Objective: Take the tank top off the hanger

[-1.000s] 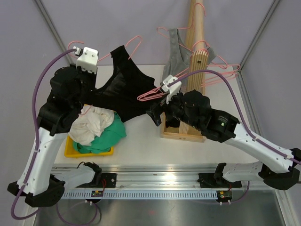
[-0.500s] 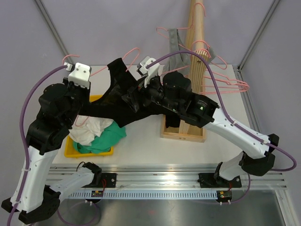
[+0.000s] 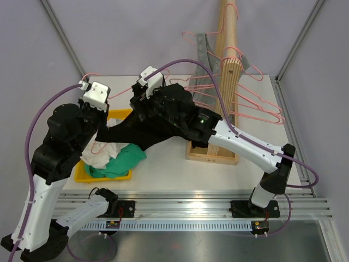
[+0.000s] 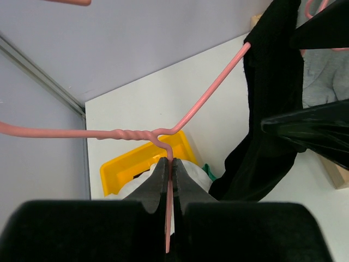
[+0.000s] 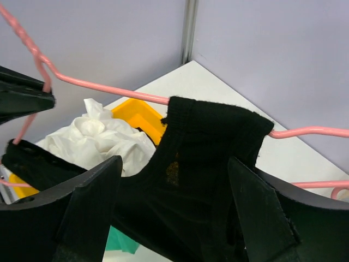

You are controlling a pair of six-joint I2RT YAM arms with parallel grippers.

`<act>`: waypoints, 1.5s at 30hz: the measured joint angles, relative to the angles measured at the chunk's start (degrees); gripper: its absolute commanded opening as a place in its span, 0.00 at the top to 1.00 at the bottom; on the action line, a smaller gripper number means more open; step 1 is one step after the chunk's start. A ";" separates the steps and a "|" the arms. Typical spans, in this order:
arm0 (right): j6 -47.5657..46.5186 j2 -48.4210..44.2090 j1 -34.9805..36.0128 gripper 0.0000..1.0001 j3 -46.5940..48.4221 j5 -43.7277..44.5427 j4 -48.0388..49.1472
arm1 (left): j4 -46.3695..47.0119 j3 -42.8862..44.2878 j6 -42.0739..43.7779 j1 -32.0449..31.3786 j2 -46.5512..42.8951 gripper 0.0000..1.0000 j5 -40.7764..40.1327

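Pale lilac walls (image 3: 136,33) are closing in the scene, with grey metal struts (image 3: 59,34) running diagonally down toward the corners. A white table (image 3: 163,166) is filling the middle, a tall wooden post stand (image 3: 227,33) is rising at its far side, and overhead light is glinting off the aluminium rail (image 3: 196,207) along the near edge, with a brushed metal surface (image 3: 191,245) lying below.

I work in a lab cell: plain lilac wall panels (image 4: 136,43) in grey metal framing (image 4: 38,71) beyond my left gripper (image 4: 169,166), white tabletop (image 4: 180,93) beneath it.
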 measured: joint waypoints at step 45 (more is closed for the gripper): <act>-4.63 4.74 0.02 1.00 1.20 11.50 4.15 | 1.29 -4.37 -0.50 0.00 -3.76 1.00 1.57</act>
